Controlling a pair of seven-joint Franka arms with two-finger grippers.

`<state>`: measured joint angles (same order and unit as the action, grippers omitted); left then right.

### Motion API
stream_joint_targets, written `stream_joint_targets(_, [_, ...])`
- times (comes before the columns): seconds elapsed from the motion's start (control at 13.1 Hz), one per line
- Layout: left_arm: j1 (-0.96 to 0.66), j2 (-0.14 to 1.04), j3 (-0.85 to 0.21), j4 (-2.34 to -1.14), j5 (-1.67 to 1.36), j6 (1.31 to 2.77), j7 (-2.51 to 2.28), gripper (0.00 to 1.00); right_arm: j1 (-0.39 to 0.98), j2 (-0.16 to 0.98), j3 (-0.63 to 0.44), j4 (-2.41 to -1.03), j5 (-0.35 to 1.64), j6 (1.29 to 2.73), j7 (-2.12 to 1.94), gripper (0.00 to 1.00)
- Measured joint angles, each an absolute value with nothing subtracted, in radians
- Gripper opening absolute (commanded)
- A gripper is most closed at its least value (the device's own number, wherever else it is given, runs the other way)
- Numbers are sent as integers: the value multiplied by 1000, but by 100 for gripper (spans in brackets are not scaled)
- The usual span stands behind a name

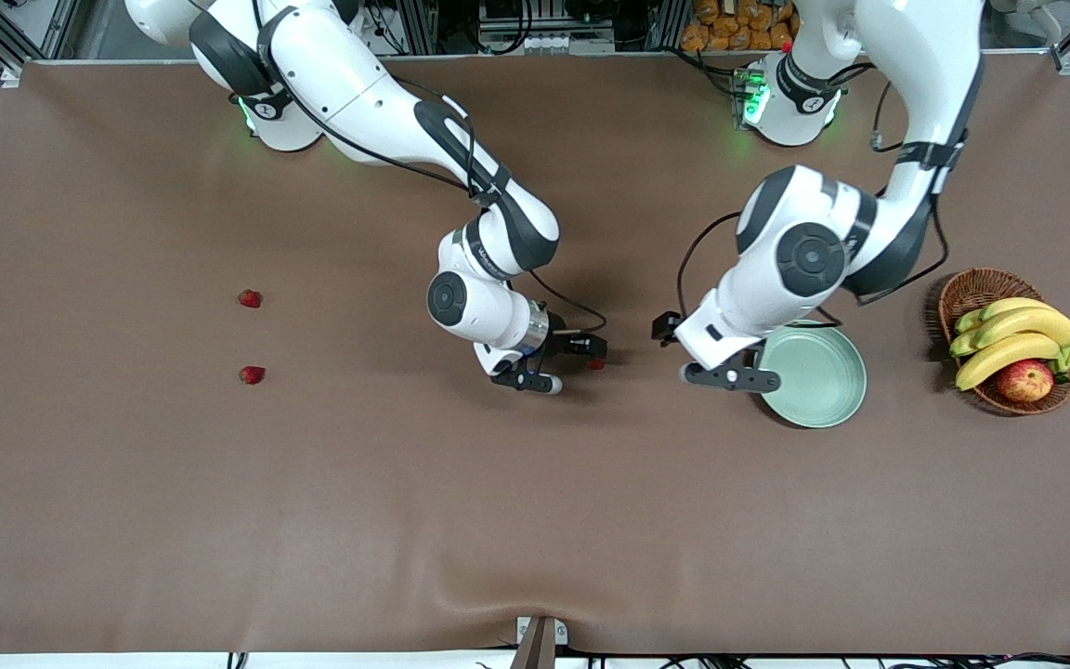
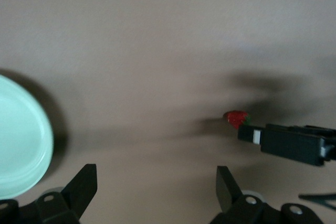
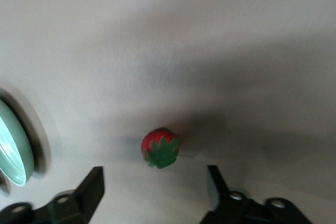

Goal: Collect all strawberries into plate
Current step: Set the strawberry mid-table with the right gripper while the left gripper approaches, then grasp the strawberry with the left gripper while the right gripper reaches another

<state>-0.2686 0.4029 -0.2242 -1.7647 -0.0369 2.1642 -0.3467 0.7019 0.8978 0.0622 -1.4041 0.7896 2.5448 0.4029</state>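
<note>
At frame centre your right hand hangs low with fingers apart around one strawberry on the tabletop. Your left hand, fingers apart, hovers beside the mint-green plate. Two strawberries lie at centre-left.

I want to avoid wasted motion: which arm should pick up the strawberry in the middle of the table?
Right. The right gripper is open with the middle strawberry lying between its fingers. The left gripper is open beside the plate, apart from that berry.
</note>
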Motion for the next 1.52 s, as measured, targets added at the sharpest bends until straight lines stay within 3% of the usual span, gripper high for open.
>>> stream_joint_targets(0.23, [-292,452,-224,-1757,-30,2224,-414,100,608,867,32,-1421,784,2516,399,100])
stream_joint_targets(0.68, [-405,619,-222,-1642,50,2299,-800,100,201,708,24,-1547,587,2098,214,100])
stream_joint_targets(0.99, [-420,710,-220,-1613,105,2331,-1132,100,-18,686,25,-1566,395,1968,24,100])
stream_joint_targets(1.14, [-427,726,-220,-1611,108,2331,-1271,99,-60,682,26,-1565,273,1963,-15,100])
stream_joint_targets(1.52, [-475,754,-218,-1610,131,2331,-1529,85,-54,682,38,-1575,58,1962,-23,97])
